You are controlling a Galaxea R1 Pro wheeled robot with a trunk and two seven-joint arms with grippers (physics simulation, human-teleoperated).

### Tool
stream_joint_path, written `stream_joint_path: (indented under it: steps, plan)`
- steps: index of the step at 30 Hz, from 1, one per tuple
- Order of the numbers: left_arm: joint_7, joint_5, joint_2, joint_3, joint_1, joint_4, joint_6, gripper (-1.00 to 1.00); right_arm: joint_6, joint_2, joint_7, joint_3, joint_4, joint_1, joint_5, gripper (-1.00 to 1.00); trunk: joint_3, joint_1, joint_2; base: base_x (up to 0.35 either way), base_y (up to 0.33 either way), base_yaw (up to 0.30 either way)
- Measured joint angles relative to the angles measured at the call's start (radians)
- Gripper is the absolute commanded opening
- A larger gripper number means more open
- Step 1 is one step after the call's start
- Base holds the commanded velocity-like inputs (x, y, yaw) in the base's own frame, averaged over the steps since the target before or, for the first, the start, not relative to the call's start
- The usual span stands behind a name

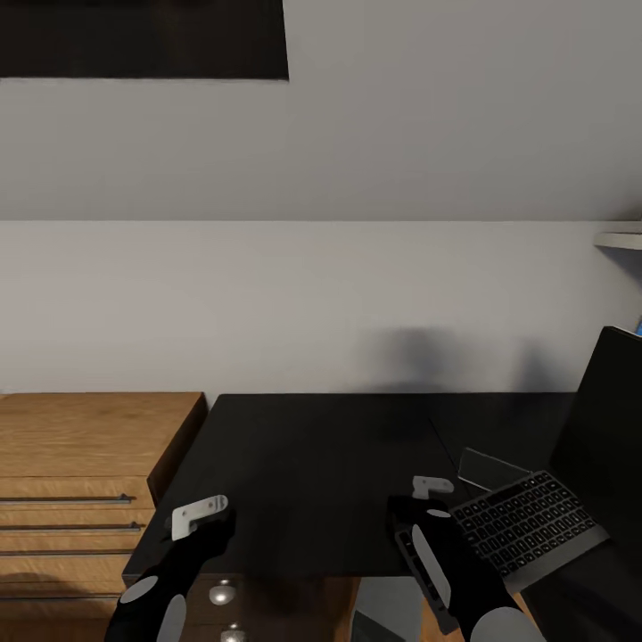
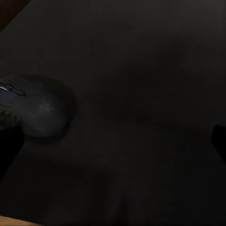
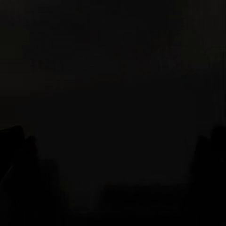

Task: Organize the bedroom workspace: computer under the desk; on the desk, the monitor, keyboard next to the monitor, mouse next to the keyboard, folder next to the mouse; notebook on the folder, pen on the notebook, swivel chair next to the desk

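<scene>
The black desk (image 1: 312, 446) stands against the pale wall. At its right edge is the monitor (image 1: 608, 419), a black screen seen from the side, with its stand base (image 1: 490, 468) in front. The keyboard (image 1: 530, 526) lies askew beside that base, near the desk's front edge. My right gripper (image 1: 419, 513) hovers at the keyboard's left end; in the right wrist view it (image 3: 113, 141) is open over dark desk top. My left gripper (image 1: 205, 526) is over the front left corner, open (image 2: 113, 141). The mouse (image 2: 40, 110) rests on the desk close to one finger (image 2: 9, 146).
A light wooden drawer unit (image 1: 80, 464) with long bar handles adjoins the desk's left side. Round drawer knobs (image 1: 223, 593) show under the desk's front edge. A white shelf (image 1: 622, 239) juts from the wall at upper right. A dark panel (image 1: 143, 36) hangs at upper left.
</scene>
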Motion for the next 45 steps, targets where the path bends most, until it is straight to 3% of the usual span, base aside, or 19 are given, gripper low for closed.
stream_joint_path:
  steps: [21,45]
  plan:
    - [0.0,0.0,0.0,0.0,0.0,0.0,0.0,1.0,-0.008,-0.001,0.004,0.006,0.004,0.0,0.0,1.0,0.0,0.0,0.0,-0.033,0.0,0.0]
    - [0.0,0.0,0.0,-0.004,0.0,0.0,0.0,1.0,0.003,0.003,0.005,0.006,-0.063,0.002,-0.004,1.0,0.0,0.0,0.0,0.0,0.0,0.0]
